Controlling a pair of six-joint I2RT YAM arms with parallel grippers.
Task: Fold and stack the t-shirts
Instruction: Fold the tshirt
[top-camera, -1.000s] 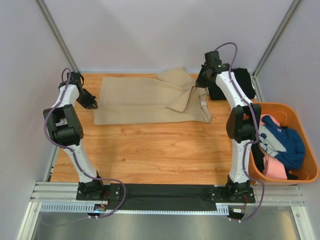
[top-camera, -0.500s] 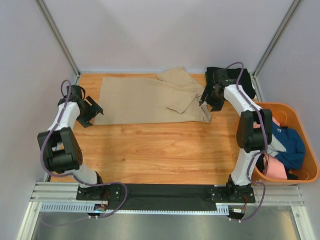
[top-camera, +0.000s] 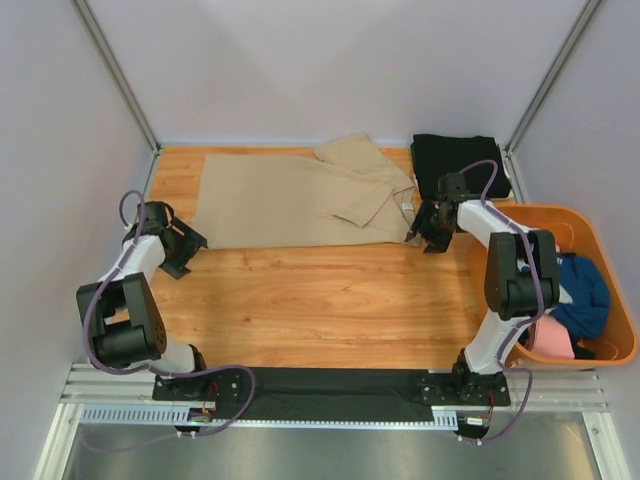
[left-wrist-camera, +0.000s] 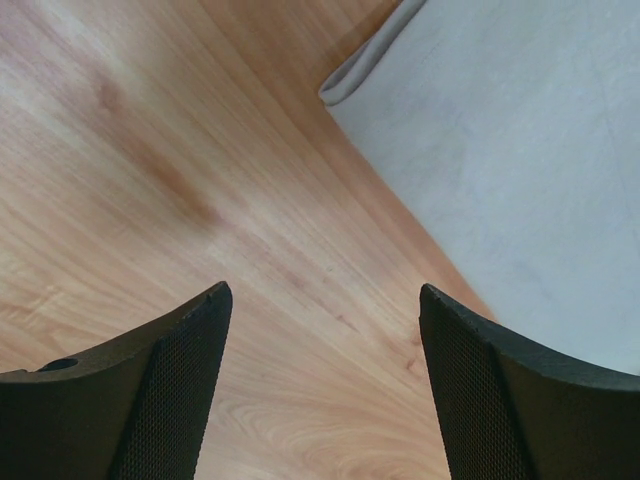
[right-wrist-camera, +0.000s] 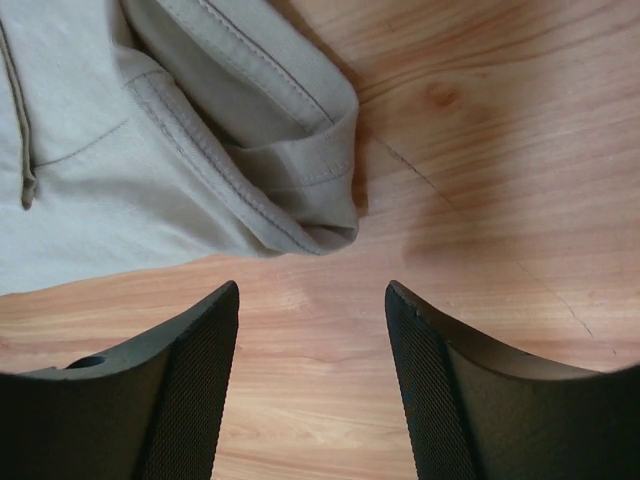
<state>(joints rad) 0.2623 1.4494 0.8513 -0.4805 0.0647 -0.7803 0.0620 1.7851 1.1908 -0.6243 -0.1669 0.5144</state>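
Note:
A large tan t-shirt (top-camera: 290, 198) lies spread across the back of the table, one sleeve folded over at its right end. Its near left corner (left-wrist-camera: 500, 160) and its collar show in the wrist views. A folded black t-shirt (top-camera: 460, 163) lies at the back right. Blue (top-camera: 583, 290) and pink (top-camera: 548, 337) t-shirts sit in the orange tub (top-camera: 600, 225). My left gripper (top-camera: 188, 243) (left-wrist-camera: 322, 310) is open over bare wood just off the tan shirt's left corner. Open too, my right gripper (top-camera: 425, 228) (right-wrist-camera: 312, 300) hangs just short of the collar, holding nothing.
Grey walls and metal posts enclose the table on three sides. The orange tub stands off the table's right edge beside the right arm. A black strip and rails (top-camera: 330, 390) run along the near edge between the arm bases.
Both grippers have let go of the tan shirt's ends and opened. Both arms have drawn back toward the near side, and the shirt now lies flat.

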